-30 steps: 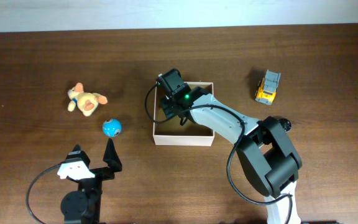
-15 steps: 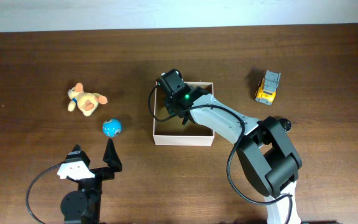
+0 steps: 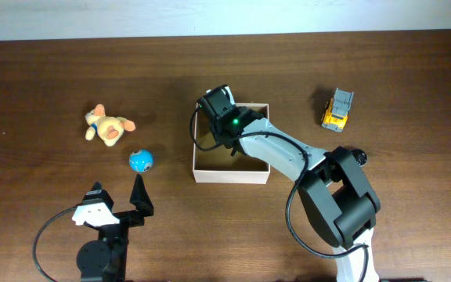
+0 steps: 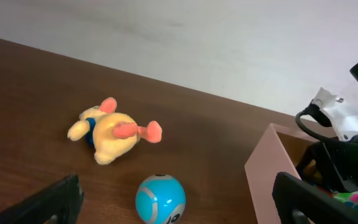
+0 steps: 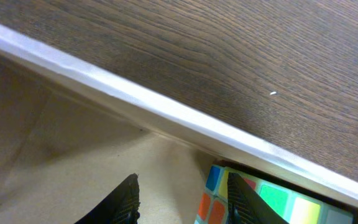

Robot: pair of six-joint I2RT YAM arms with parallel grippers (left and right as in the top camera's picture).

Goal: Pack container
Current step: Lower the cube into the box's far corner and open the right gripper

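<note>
The container [image 3: 231, 177] is a shallow white-walled box with a tan cardboard floor at the table's middle. My right gripper [image 3: 213, 125] reaches down near the middle of its far side. In the right wrist view its fingers [image 5: 182, 200] stand apart with one end of a puzzle cube showing between them, by the right finger. The multicoloured puzzle cube [image 5: 278, 202] reaches out past the right fingertip, against the container's white wall [image 5: 135, 102]. My left gripper [image 3: 118, 193] rests wide open near the front left. A blue ball [image 4: 160, 199] lies on the table just ahead of it.
A yellow-orange plush toy [image 3: 108, 126] lies at the left, beyond the ball. A yellow and grey toy truck [image 3: 337, 109] stands right of the container. The right arm's links and a black cable arch over the container's right half.
The right wrist has shifted slightly to the right along the container's far side. The left arm and the toys have not moved.
</note>
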